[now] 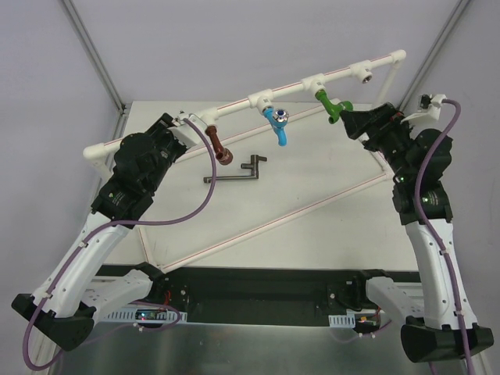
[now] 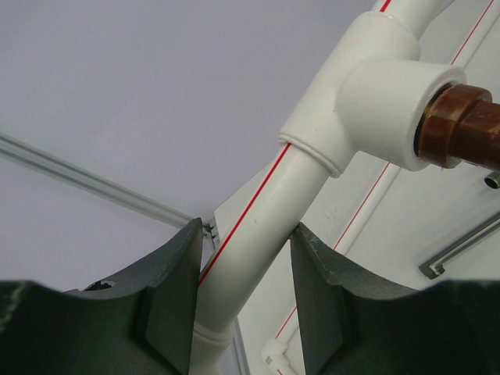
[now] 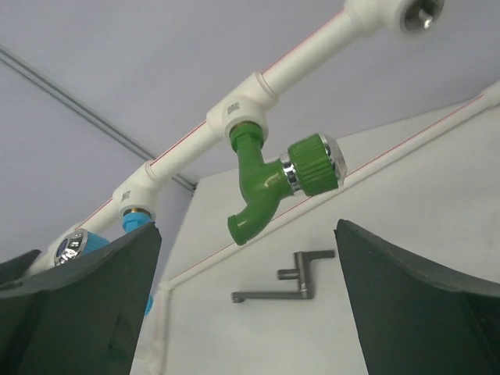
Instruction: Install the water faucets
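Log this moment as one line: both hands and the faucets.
left hand: shut on white pipe | right hand: open, facing green faucet in tee | blue faucet, brown faucet: in tees too

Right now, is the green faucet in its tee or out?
In. The green faucet has its neck in the tee fitting on the white pipe, spout down; the right tool is open, clear of it.
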Robot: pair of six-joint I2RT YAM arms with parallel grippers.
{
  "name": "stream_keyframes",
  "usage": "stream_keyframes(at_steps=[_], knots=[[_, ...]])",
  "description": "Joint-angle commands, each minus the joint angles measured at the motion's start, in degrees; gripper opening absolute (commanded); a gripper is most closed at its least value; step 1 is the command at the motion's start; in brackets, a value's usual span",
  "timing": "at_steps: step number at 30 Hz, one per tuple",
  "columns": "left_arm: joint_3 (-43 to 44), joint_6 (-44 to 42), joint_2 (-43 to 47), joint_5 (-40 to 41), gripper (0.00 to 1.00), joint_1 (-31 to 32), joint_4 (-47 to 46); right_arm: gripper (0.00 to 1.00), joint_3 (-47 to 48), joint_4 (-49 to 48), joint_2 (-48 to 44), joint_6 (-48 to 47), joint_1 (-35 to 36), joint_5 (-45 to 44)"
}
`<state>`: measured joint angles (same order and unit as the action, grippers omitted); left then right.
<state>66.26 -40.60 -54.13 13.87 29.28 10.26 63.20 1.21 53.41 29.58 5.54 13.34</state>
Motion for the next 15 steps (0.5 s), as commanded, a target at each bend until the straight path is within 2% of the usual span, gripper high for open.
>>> stream_keyframes(at_steps=[1,6,9,13,15], knots=[[-2.10,7.64,-1.07,-1.04,0.00,0.25,7.67,0.96,9.47,11.70,-0.67,-32.09,2.89,-1.22],[-2.10,7.64,-0.89,-0.95,0.00,0.25,7.58,0.96,13.52,15.13,0.99,-63.17,14.55,-10.85],[-2.10,7.64,-0.80,-0.95,0.00,0.25,7.67,0.96,13.97,14.17,2.75,-71.30,18.35,-16.84],[-2.10,7.64,-0.63,-0.95,0.00,0.25,7.58,0.96,14.32,11.97,5.82,-83.16,19.51,-19.32],[-2.19,7.55,-0.54,-0.86,0.00,0.25,7.67,0.96,14.76,11.62,7.23,-85.56,19.86,-20.37]])
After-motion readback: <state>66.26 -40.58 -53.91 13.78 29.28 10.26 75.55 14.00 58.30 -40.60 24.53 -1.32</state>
